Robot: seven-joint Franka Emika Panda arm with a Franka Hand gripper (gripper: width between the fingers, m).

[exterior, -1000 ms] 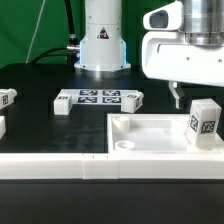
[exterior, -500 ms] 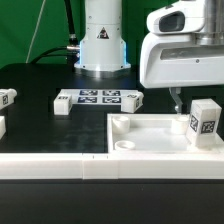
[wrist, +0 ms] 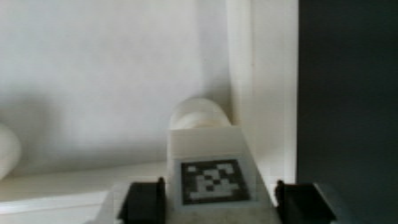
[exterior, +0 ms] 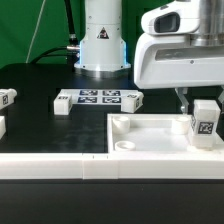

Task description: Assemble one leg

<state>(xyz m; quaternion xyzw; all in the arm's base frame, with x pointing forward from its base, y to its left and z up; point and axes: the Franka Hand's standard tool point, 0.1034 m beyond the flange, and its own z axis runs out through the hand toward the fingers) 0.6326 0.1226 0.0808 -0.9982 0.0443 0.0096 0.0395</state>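
The leg (exterior: 205,120), a small white block with a square marker, stands upright at the corner of the large white tray (exterior: 150,158) on the exterior view's right. My gripper (exterior: 198,102) is low over the leg's top, with one finger (exterior: 185,98) showing beside it. In the wrist view the leg (wrist: 214,160) stands between my two dark fingers (wrist: 143,200), which straddle it closely on both sides; the gripper (wrist: 217,200) looks open, a thin gap showing on one side. The tray's raised wall (wrist: 267,80) runs past the leg.
Other small white legs lie on the black table: one (exterior: 7,97) at the exterior view's left, one (exterior: 63,103) and one (exterior: 134,98) at the ends of the marker board (exterior: 98,97). The robot base (exterior: 100,45) stands behind.
My gripper has turned in place over the leg, its fingers now straddling the leg's top.
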